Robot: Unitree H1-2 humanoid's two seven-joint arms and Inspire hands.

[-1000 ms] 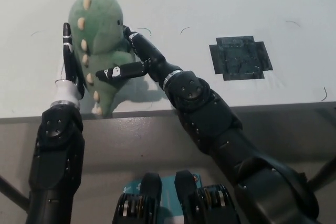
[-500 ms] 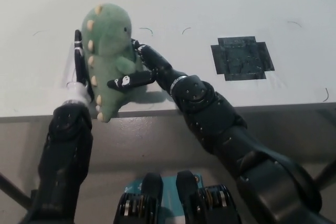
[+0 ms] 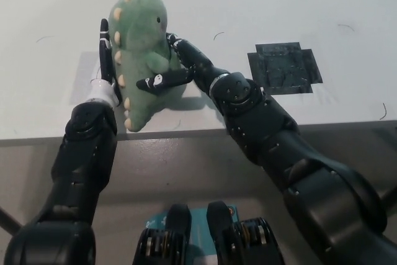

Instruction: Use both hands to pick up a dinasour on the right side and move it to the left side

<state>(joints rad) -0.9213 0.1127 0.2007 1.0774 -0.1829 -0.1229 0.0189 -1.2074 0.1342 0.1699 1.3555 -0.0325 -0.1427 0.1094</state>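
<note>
Dinosaur (image 3: 141,48) clamped between left hand (image 3: 107,60) — right hand (image 3: 177,69)

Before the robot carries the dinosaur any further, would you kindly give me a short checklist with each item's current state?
1. Left hand pressed against the dinosaur: ok, it lies flat on the spiked back.
2. Right hand on the opposite side: ok, fingers wrap the belly.
3. Dinosaur upright: ok, head up, slightly tilted.
4. Dinosaur clear of the table: cannot tell, the tail is near the front edge.
5. Black tape patch out of the way: ok, it lies off to the right.
</note>
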